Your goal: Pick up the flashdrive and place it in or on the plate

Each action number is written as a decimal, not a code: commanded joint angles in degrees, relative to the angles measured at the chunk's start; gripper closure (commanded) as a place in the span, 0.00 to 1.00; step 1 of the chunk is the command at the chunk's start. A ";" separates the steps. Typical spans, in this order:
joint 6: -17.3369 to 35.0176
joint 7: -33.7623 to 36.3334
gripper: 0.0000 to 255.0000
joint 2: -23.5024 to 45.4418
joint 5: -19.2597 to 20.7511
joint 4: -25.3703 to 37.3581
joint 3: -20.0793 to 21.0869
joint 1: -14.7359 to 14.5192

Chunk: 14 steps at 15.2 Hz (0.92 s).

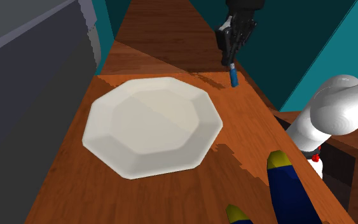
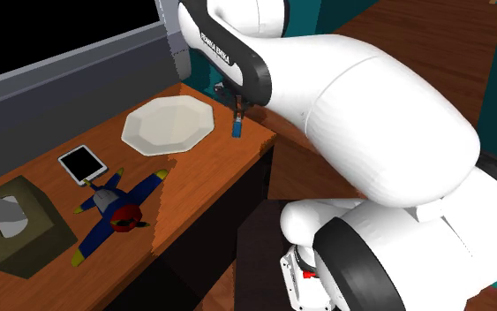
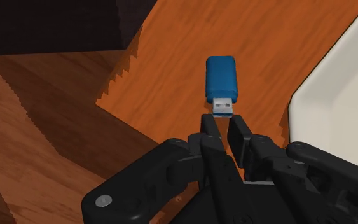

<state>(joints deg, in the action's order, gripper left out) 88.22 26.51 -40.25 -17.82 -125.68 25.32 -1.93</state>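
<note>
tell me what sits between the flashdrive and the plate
Nothing but bare wooden tabletop lies between the blue flashdrive and the white plate; the shoulder view shows it, and the wrist view too.

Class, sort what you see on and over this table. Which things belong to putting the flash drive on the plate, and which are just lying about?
Part of the job: blue flash drive, clasped by its plug in the gripper; white plate.
Lying about: toy plane; tablet; tissue box.
</note>
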 commanded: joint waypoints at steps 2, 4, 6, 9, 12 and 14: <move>-2.08 0.25 1.00 0.80 0.48 2.83 -0.38 0.28; -1.81 0.28 1.00 0.58 0.36 2.39 -0.29 0.19; 0.00 1.54 0.00 -1.72 -1.29 -0.27 0.14 -0.39; 3.58 3.61 0.00 -5.39 -4.14 -5.11 1.30 -1.47; 5.67 3.41 0.00 -5.77 -4.73 -7.53 1.98 -1.70; 7.08 3.28 0.00 -5.96 -5.14 -9.10 2.46 -1.85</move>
<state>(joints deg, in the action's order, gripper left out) 94.51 29.88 -45.95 -22.71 -133.76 27.57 -3.65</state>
